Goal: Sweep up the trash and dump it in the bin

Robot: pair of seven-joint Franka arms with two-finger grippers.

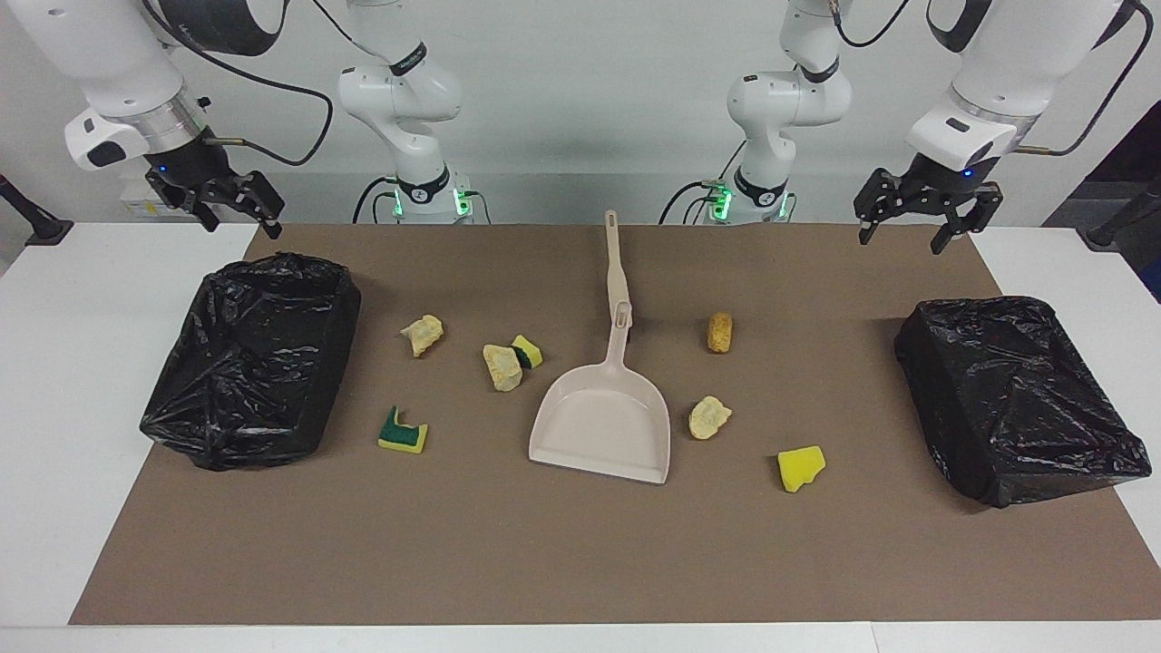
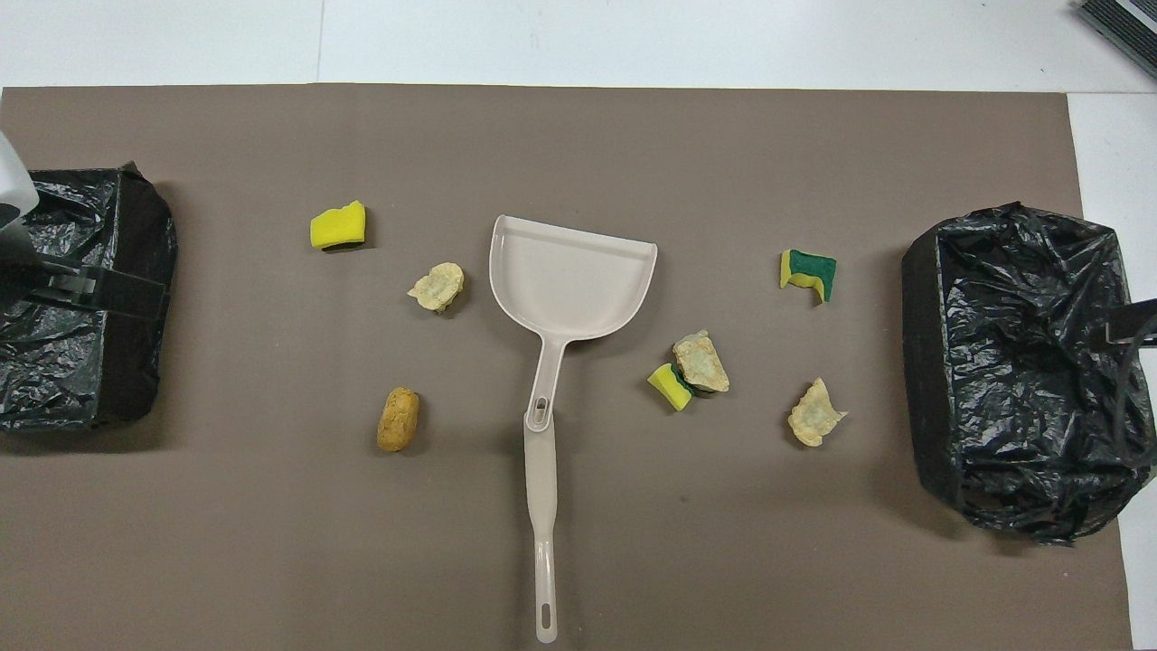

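Observation:
Several trash scraps lie on the brown mat around a beige dustpan [image 1: 603, 422] [image 2: 569, 276]. They include a yellow sponge [image 1: 801, 468] [image 2: 338, 226], a green-backed sponge [image 1: 403, 432] [image 2: 807, 272], an orange-brown lump [image 1: 719, 332] [image 2: 398, 419] and tan lumps [image 1: 708, 417] [image 1: 423, 334]. One tan lump [image 2: 700, 362] touches a small sponge [image 2: 670, 386]. A black-bagged bin [image 1: 254, 358] [image 2: 1021, 362] stands at the right arm's end. Over its outer edge my right gripper [image 1: 243, 222] [image 2: 1125, 330] hangs open and empty. My left gripper [image 1: 907, 234] [image 2: 99, 287] waits open above the other bin [image 1: 1016, 399] [image 2: 81, 298].
A long beige handle [image 1: 616, 263] [image 2: 542, 524] continues the dustpan's handle in a line toward the robots; no bristles show. The mat [image 1: 580, 553] covers the table's middle, with white tabletop [image 1: 82, 363] showing at both ends.

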